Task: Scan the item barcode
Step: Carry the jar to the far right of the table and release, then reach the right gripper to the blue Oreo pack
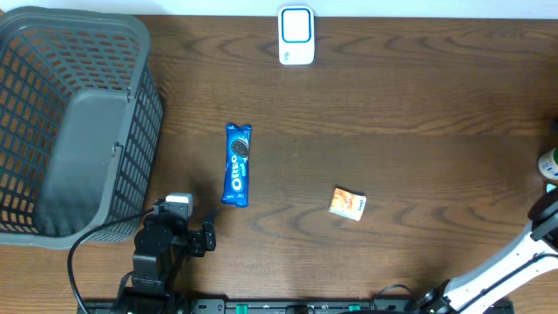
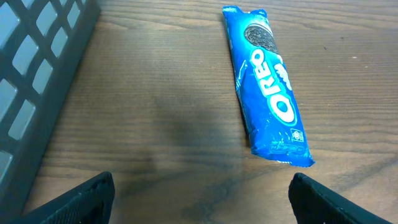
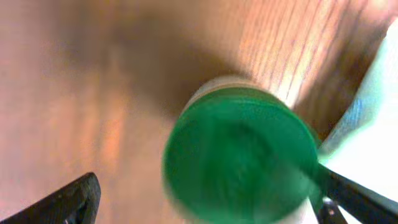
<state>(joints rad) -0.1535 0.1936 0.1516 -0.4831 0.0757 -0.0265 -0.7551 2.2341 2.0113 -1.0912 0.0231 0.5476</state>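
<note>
A white barcode scanner (image 1: 296, 35) with a blue face stands at the table's far edge. A blue Oreo pack (image 1: 237, 164) (image 2: 268, 81) lies lengthwise mid-table, and a small orange packet (image 1: 348, 203) lies to its right. My left gripper (image 1: 187, 222) (image 2: 201, 193) is open just in front of the Oreo pack, with only bare wood between its fingers. At the right edge stands a white bottle with a green cap (image 1: 549, 163) (image 3: 239, 155). My right gripper (image 3: 210, 186) is open around it from above; the left finger (image 3: 78, 199) stands apart from the bottle.
A large grey plastic basket (image 1: 70, 122) (image 2: 31, 93) fills the left side of the table. The right arm (image 1: 497, 270) reaches in from the bottom right corner. A pale object (image 3: 373, 118) sits just beside the bottle.
</note>
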